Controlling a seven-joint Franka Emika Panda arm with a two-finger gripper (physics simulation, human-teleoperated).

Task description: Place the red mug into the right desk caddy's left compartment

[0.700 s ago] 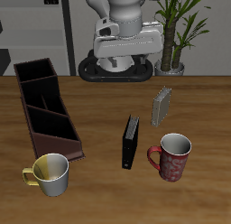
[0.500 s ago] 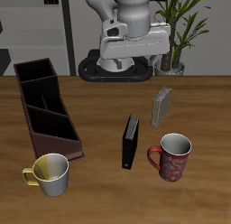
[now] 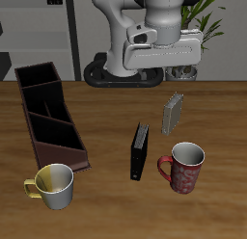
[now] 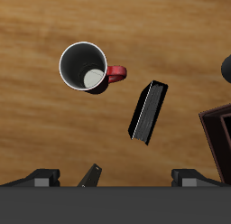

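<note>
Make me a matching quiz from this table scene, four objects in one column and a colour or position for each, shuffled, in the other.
1. red mug
2. cream mug
3. black book
4. right desk caddy

A. yellow handle
B. dark brown, divided into sections
C. speckled pattern, handle facing the book
D. standing on edge between the two mugs

Pairs: 1-C, 2-A, 3-D, 4-B

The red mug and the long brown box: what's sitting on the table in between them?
A flat black book, standing on edge, lies between the red mug and the right desk caddy. The exterior view shows it best; the rest is bare wood.
</note>
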